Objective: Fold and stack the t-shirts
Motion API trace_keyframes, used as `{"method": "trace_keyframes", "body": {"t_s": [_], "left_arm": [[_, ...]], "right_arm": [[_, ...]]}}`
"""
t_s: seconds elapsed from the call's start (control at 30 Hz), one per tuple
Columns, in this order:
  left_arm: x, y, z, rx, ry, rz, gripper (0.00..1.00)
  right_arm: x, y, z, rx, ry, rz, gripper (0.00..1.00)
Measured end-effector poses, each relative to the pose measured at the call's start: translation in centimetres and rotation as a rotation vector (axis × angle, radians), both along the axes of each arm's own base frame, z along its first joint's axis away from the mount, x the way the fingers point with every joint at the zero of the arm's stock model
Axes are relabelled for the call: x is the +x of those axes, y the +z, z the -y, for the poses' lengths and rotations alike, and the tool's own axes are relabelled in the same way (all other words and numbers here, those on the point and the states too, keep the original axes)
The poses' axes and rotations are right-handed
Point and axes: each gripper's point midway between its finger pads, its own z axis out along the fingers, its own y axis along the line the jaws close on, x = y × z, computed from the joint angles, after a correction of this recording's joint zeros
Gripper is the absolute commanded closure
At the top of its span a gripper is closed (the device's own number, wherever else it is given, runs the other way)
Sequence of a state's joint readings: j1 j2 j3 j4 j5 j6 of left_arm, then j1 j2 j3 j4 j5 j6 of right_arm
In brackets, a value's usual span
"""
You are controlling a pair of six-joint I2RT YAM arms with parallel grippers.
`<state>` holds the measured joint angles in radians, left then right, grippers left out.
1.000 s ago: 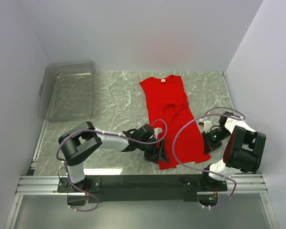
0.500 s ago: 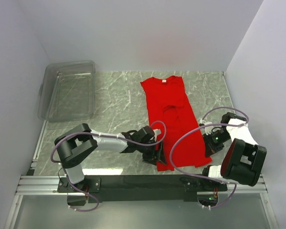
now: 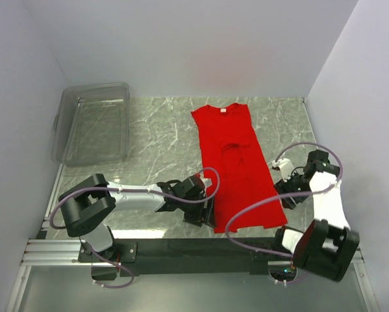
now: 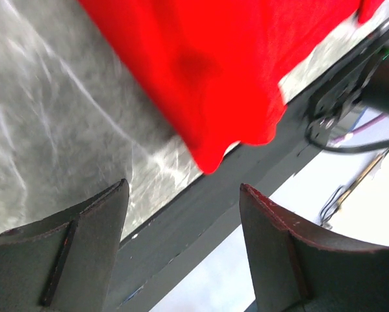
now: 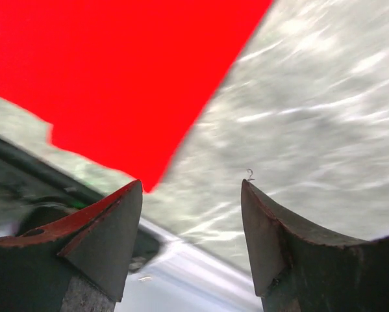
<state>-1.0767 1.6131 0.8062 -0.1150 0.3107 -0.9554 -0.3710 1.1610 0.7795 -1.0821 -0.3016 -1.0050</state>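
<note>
Grey veined marble table (image 3: 155,143) between pale walls: the red t-shirt (image 3: 236,169) lies right of centre as a long narrow strip, with its collar at the far end.
Compared with a second ago, we see that the right gripper (image 5: 191,185) has let go of the near hem and drawn off to the right. Its jaws stand wide and empty over bare stone beside the cloth's corner. The left gripper (image 4: 181,188) stays wide open too, holding nothing, low by the near left corner at the dark rail (image 4: 200,221). The cloth is matte, softly creased mid-body, with a small white neck label (image 3: 221,110). A glossy clear plastic bin (image 3: 90,123) sits far left, well apart.
</note>
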Motion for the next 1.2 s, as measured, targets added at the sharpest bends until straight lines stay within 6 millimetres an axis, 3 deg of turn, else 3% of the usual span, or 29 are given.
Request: {"method": "trace_keyframes", "body": {"t_s": [0.2, 0.47, 0.77, 1.1, 1.2], "left_arm": [[-1.8, -0.6, 0.4, 0.01, -0.047, -0.033, 0.29], [-2.0, -0.9, 3.3, 0.001, -0.04, -0.101, 0.39], [-3.0, -1.6, 4.2, 0.025, 0.009, -0.172, 0.6], [-2.9, -2.4, 4.4, 0.05, 0.054, -0.195, 0.96], [-2.8, -2.3, 4.6, 0.046, 0.063, -0.189, 0.99]], "right_arm": [[1.4, 1.9, -0.3, -0.052, 0.21, 0.219, 0.29], [1.6, 2.6, -2.0, 0.012, 0.298, 0.29, 0.3], [0.6, 3.0, -3.2, 0.003, 0.443, 0.37, 0.3], [0.4, 2.8, -3.8, 0.037, 0.534, 0.369, 0.3], [0.3, 2.9, -3.9, 0.031, 0.556, 0.374, 0.3]]}}
